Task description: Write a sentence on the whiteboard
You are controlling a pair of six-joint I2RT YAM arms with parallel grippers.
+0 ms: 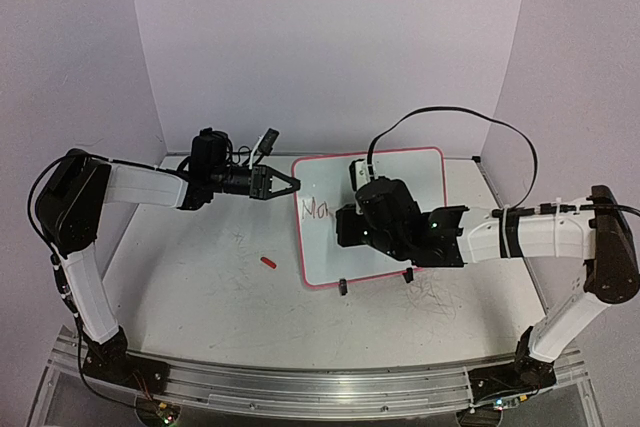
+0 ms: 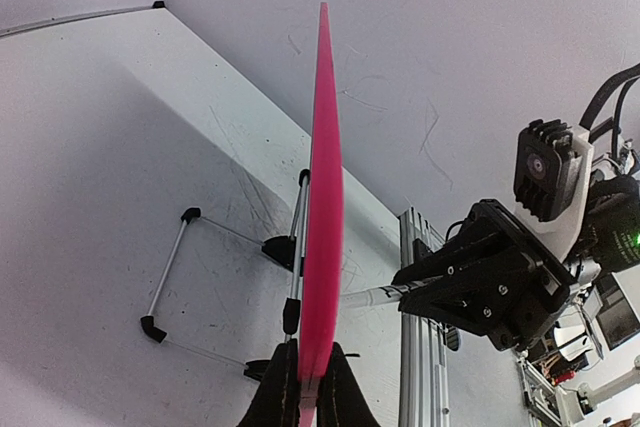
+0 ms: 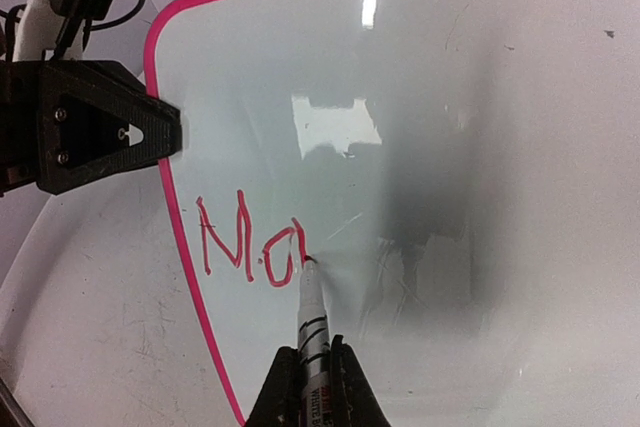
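Left arm [image 1: 150, 185] and right arm [image 1: 520, 232] extend inward, jaws clamped.

The whiteboard [image 3: 480, 97] is glossy white, smooth, mirroring lights; its rim [image 2: 324, 197] looks like shiny pink plastic. The lettering [image 3: 250, 247] is thin red ink. The table [image 1: 200, 287] is matt white, scuffed and scratched. The left gripper [image 1: 295, 184] and right gripper [image 3: 313, 372] are matt black plastic. The marker [image 3: 313, 317] has a smooth white barrel. The rail [image 1: 300, 387] is dull ribbed metal
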